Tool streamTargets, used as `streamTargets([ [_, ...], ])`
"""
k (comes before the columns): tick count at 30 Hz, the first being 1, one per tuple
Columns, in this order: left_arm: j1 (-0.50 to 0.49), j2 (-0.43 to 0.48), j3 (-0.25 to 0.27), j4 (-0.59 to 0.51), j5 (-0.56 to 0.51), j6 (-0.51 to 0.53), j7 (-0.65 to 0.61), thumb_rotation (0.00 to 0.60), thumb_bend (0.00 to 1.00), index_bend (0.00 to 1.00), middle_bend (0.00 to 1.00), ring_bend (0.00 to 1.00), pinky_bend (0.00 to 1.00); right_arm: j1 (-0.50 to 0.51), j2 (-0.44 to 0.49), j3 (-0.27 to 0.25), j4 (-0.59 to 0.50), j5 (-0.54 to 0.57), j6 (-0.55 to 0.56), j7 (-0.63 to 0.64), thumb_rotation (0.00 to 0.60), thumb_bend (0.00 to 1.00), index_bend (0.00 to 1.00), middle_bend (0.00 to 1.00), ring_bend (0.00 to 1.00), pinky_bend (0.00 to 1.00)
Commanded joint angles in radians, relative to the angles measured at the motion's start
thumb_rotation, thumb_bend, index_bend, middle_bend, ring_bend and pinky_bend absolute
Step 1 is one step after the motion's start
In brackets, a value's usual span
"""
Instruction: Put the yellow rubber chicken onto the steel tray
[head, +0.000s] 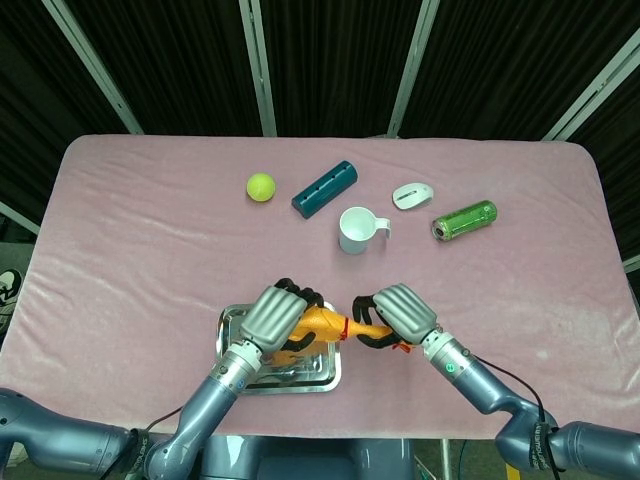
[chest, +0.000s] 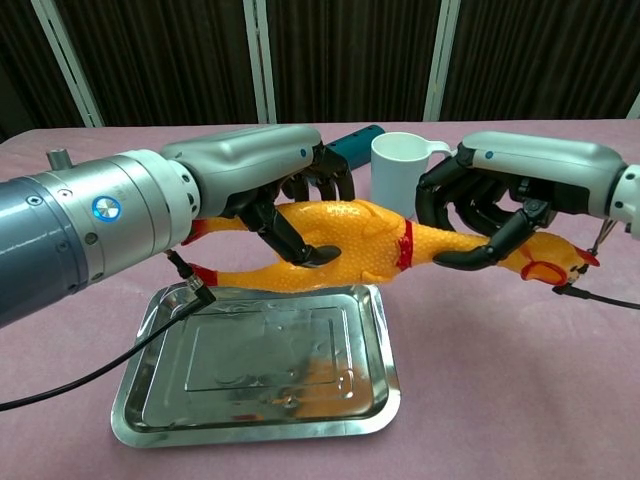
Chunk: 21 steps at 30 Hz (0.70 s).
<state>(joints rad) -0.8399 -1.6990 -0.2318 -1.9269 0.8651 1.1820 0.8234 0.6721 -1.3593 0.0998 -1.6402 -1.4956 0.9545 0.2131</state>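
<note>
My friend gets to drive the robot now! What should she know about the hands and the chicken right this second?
Left hand: wrapped around the body of the yellow rubber chicken.
Right hand: gripping the chicken's neck, close to the head.
The chicken hangs level in the air, above the far edge of the steel tray, its head end sticking out past the tray's right side.
Done: chicken picked up and brought to the tray.
Left: lower it onto the tray, then open both hands.

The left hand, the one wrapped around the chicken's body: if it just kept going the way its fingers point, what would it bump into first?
Probably the white mug. The left hand, gripping the yellow rubber chicken, points away across the table, and the mug lies beyond its fingertips. Depth is unclear; the teal cylinder sits slightly aside.
</note>
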Motion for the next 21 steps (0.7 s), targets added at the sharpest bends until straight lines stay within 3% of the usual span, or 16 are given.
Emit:
streamTargets([
  [1,-0.002,-0.016,0.004,0.013,0.019,0.023,-0.007,0.6,0.47,0.47,0.5,0.47,0.36,0.001,0.0,0.0,0.0,0.001,0.001,0.003,0.6,0.78,1.0,0.78,0.76,0.88],
  [7,-0.006,-0.034,0.008,0.039,0.042,0.048,-0.017,0.6,0.65,0.59,0.62,0.59,0.44,0.001,0.001,-0.002,-0.002,0.003,0.005,0.013,0.6,0.79,1.0,0.78,0.76,0.88],
  [13,-0.01,-0.044,0.013,0.059,0.057,0.059,-0.022,0.6,0.72,0.63,0.67,0.64,0.45,-0.001,0.002,-0.006,-0.004,0.001,0.011,0.018,0.6,0.78,1.0,0.78,0.76,0.88],
  [17,-0.006,-0.026,0.019,0.042,0.051,0.048,-0.035,0.6,0.61,0.52,0.58,0.57,0.45,-0.001,0.006,-0.005,0.0,0.006,0.012,0.02,0.6,0.79,1.0,0.78,0.76,0.88],
  [21,-0.006,0.009,0.026,0.015,0.037,0.03,-0.037,0.6,0.34,0.25,0.35,0.43,0.42,0.0,0.01,-0.004,0.001,0.009,0.013,0.022,0.6,0.79,1.0,0.78,0.76,0.88],
])
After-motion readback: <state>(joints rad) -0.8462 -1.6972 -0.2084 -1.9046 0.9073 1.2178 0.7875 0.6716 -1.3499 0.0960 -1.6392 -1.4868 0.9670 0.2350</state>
